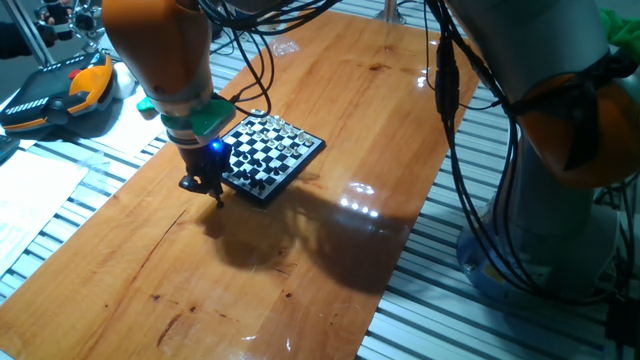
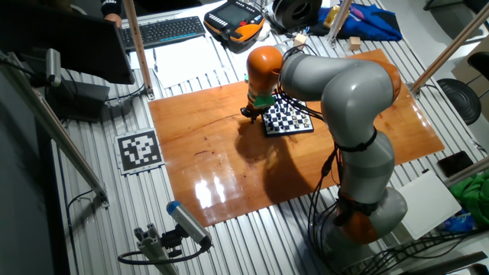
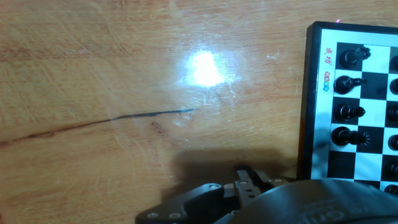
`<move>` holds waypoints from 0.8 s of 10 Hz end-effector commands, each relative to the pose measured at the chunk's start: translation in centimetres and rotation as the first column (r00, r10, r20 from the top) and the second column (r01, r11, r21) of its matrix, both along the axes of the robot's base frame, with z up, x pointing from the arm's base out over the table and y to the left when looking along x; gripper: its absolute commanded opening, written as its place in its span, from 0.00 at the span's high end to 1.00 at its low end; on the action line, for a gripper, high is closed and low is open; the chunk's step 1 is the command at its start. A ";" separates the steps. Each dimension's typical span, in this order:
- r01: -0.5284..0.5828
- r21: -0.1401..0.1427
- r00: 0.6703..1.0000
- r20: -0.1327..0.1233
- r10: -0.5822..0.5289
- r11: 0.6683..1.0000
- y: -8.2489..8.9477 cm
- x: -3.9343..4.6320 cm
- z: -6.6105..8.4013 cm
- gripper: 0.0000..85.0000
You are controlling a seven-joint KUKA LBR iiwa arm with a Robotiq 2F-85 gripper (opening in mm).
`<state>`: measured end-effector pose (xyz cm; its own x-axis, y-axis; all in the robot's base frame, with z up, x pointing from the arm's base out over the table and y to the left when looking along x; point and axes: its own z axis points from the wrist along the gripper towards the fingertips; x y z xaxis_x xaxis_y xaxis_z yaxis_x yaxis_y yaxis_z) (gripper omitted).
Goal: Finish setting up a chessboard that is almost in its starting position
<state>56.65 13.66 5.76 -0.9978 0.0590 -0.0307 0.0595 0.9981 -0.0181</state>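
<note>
Claw (image 1: 216,193) low over bare desk (image 1: 330,240), tips just above wood or touching it, can't tell which. Pressed nearly together; fingers small and dark in both fixed views, and in hand view the claw (image 3: 249,179) shows at bottom edge. Nothing seen pinched.

Chessboard (image 1: 268,155) just beside claw, flat on desk, its near edge right next to the fingers, not under them. In hand view chessboard (image 3: 351,99) sits to the right of claw, dark rim and a column of black pieces along the closest file; one square in that column looks bare. In other fixed view chessboard (image 2: 288,118) partly behind the arm, claw (image 2: 249,114) at its left edge.

Dark crack line in desk wood, hand view, ahead-left of claw. Bright lamp glare on the wood ahead of claw. Blue LED lit on wrist above claw.
</note>
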 end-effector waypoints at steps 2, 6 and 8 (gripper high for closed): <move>-0.006 0.001 1.000 0.000 0.006 1.000 0.0 0.00 0.0 0.80; -0.023 0.002 1.000 0.001 0.023 1.000 -0.1 0.04 0.2 1.00; -0.031 -0.007 1.000 0.002 0.031 0.999 -0.3 0.08 0.6 1.00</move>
<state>56.72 13.36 6.42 -0.9991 0.0271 -0.0326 0.0279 0.9993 -0.0255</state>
